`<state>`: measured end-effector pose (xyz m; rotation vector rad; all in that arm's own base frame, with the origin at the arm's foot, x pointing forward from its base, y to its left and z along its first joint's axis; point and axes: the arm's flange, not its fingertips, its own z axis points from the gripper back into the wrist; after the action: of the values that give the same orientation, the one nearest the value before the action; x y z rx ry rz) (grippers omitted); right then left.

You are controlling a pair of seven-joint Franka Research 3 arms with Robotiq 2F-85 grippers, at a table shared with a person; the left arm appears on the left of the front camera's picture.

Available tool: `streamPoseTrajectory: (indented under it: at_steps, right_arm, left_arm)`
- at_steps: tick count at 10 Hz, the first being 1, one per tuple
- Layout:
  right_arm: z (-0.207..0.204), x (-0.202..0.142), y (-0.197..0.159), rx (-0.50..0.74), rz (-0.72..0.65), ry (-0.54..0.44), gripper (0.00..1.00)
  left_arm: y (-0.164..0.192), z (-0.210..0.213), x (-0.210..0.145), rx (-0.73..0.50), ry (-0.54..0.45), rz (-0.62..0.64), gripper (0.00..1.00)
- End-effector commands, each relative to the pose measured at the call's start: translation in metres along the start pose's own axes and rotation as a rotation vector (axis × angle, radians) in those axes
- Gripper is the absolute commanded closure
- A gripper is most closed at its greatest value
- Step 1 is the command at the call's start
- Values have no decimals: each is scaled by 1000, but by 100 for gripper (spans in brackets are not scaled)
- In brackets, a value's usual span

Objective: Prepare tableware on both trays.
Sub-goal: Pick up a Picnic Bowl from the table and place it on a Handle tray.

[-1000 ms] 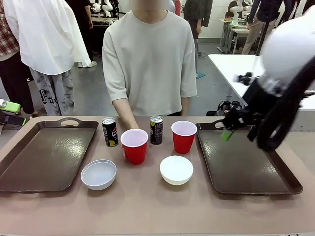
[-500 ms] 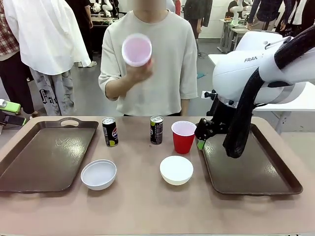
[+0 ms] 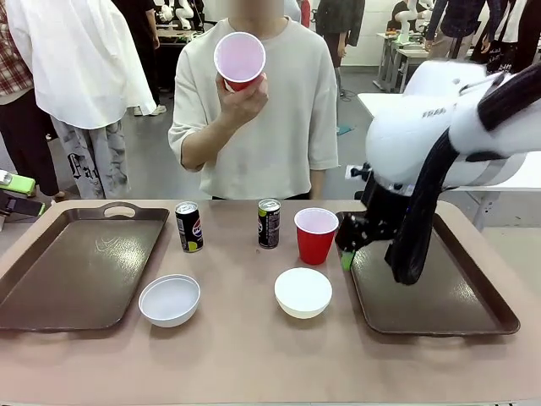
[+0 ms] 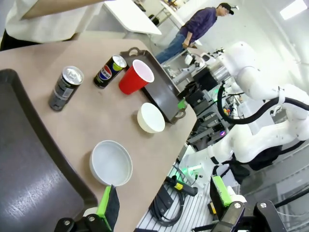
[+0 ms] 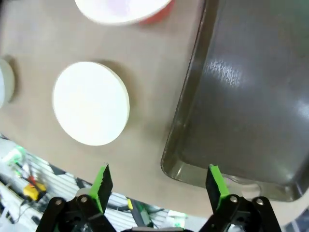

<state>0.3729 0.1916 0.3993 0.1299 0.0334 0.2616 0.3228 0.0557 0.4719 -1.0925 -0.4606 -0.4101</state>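
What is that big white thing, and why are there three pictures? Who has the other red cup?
That is a robot arm; there are two. One picture looks across the table at a person. The other two come from cameras on the arms' wrists, looking along the claws. The left gripper and right gripper are both open and empty. On the table lie two brown trays, two white bowls, two black cans and one red cup. The person's hand holds the second red cup up high.
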Motion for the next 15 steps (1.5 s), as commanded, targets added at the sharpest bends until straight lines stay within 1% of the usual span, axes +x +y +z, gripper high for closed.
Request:
streamPoseTrajectory:
  at_steps: [1, 4, 6, 8, 11, 12, 14, 15]
  right_arm:
    - [-26, 19, 15, -26, 0, 33, 0]
    - [-43, 31, 32, -6, 14, 16, 0]
    - [-53, 37, 44, -23, 14, -25, 0]
    - [-63, 40, 48, -15, 39, 1, 0]
    - [-66, 42, 48, -15, 52, 20, 88]
    - [-64, 41, 48, -22, 50, 21, 100]
    - [-64, 41, 48, -25, 50, 20, 100]
    - [-64, 41, 48, -27, 51, 19, 98]
  left_arm:
    - [0, -1, 1, -12, -10, -14, 0]
    - [0, -1, 1, -12, -10, -14, 0]
    - [0, -1, 1, -12, -10, -14, 0]
    - [0, -1, 1, -12, -10, -14, 0]
    - [0, -1, 1, -12, -10, -14, 0]
    - [0, -1, 1, -12, -10, -14, 0]
    - [0, -1, 1, -12, -10, -14, 0]
    - [0, -1, 1, -12, -10, -14, 0]
